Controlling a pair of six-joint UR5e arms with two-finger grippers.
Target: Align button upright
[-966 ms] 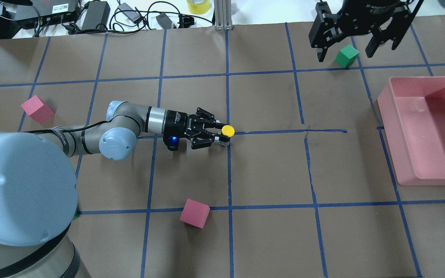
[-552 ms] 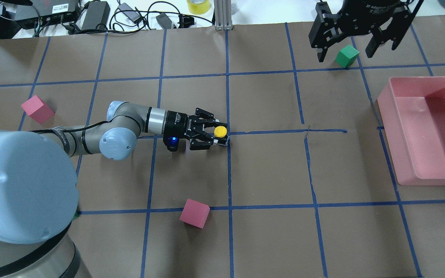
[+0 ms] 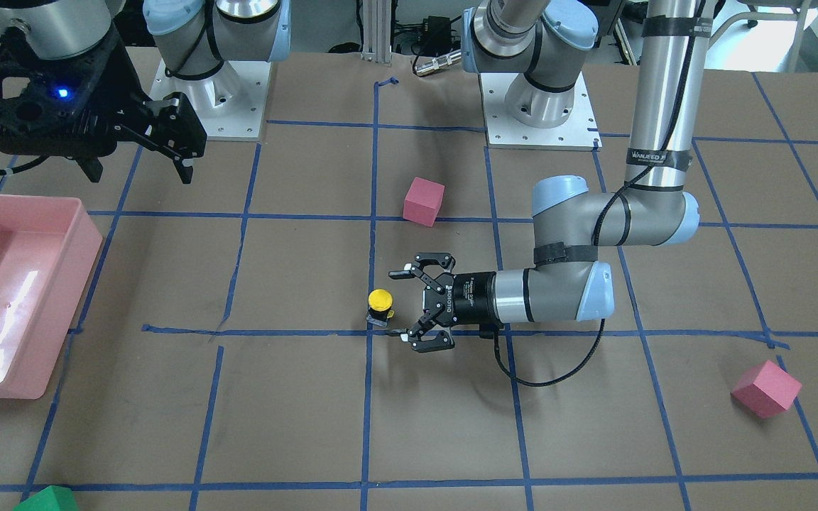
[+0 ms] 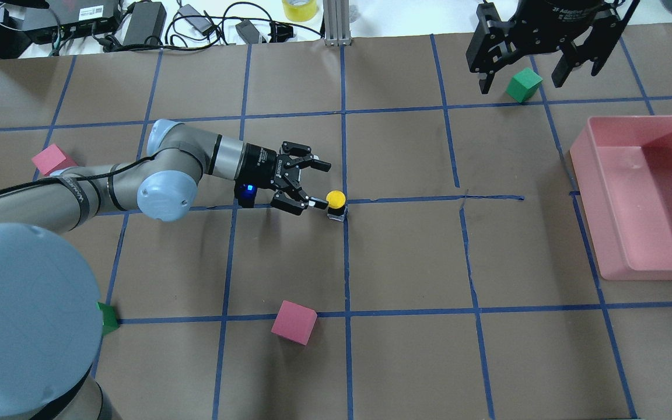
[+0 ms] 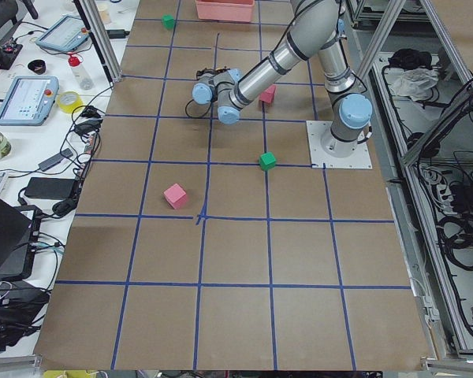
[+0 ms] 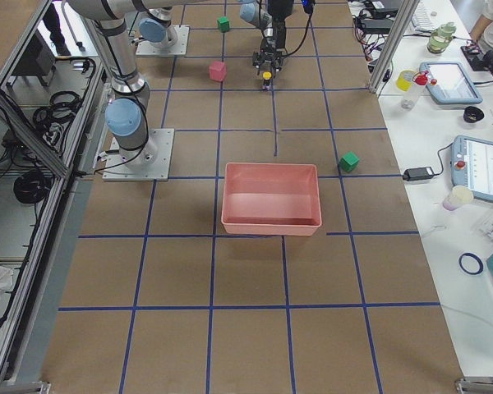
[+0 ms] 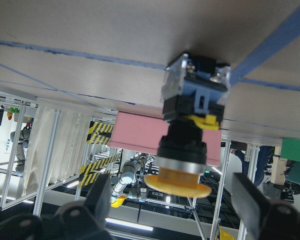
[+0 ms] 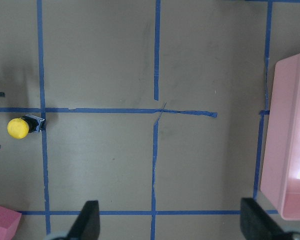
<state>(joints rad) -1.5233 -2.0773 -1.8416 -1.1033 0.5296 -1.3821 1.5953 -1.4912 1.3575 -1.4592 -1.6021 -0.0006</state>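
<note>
Button (image 4: 336, 202) stands upright on the brown-papered table (image 4: 406, 262), yellow cap up, with its base right at a crossing of the blue tape lines (image 4: 400, 200). Left gripper (image 4: 320, 185) lies low and horizontal just beside it, jaws spread wide and holding nothing. The wrist view has the button between the two fingers (image 7: 97, 197) with a gap on each side. Right gripper (image 3: 139, 169) hangs high, well apart from the button on the pink bin (image 3: 61, 213) side, jaws wide too and nothing in them.
</note>
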